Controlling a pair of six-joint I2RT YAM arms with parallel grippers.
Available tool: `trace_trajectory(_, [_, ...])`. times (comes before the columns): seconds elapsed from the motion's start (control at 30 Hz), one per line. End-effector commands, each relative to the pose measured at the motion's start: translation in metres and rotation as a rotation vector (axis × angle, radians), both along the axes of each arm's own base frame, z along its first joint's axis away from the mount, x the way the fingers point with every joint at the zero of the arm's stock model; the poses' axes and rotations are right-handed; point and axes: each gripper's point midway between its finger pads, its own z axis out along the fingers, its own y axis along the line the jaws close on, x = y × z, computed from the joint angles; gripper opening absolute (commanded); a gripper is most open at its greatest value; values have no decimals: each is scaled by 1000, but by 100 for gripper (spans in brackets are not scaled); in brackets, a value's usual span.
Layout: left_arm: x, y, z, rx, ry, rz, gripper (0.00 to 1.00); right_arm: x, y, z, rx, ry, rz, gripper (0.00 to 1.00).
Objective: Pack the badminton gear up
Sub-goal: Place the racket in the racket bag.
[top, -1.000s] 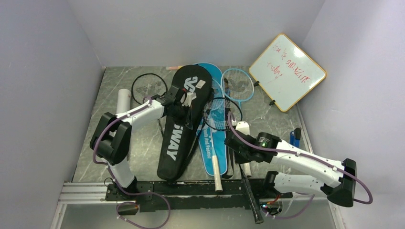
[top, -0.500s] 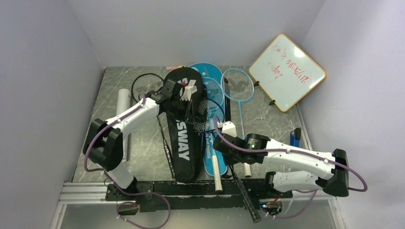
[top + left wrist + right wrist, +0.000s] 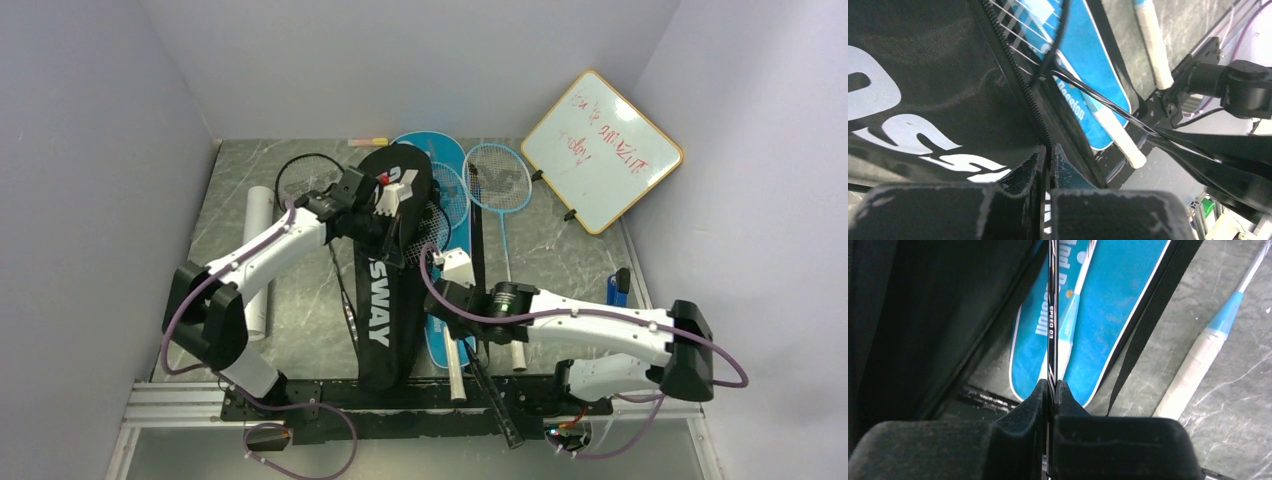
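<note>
Black racket [image 3: 432, 222] is the piece in play. The right claw [image 3: 1050, 390] is clamped on its thin shaft, pads pressed flat on either side. Its head lies partly inside the right edge of the black cover [image 3: 385, 300], and its handle sticks out over the near rail.

In the last second the right arm has swung left and carried the racket with it. The head used to lie over the blue cover [image 3: 437, 345]; it now meets the black cover's zip edge. The left claw [image 3: 1046, 152] is shut on that zip edge, pinching the fabric. Its arm has drawn the cover from a slant to nearly straight up the table, with the mouth at the far end.

In the left wrist view the strings and frame cross the zipper line — how much of the head is actually inside I cannot tell.

My reading is that the racket is being fed into the cover. The opening is held and the head is lined up with it, but only partly sunk. A snag of the frame on the zip teeth looks like the main risk.

Other gear lies loose. A second black racket [image 3: 308, 180] and the tube [image 3: 258, 235] are to the left, and the light-blue racket [image 3: 497, 180] is at the far right beside the blue cover.
</note>
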Motion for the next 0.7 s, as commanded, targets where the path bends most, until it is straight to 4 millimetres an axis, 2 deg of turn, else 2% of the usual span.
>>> trace_trajectory(0.0, [-19,-6,30,-85,-49,-76,7,35,31,19,67,-121,-101,0])
trace_trajectory(0.33, [-45,-7,31,-85,-35,-141,6,78,63,24,141,-219,-187,0])
trace_trajectory(0.57, [-74,-19,28,-121,-7,-217,6,113,63,16,222,-192,-311,0])
trace_trajectory(0.67, [-83,-25,31,-155,1,-238,7,127,57,12,255,-193,-378,0])
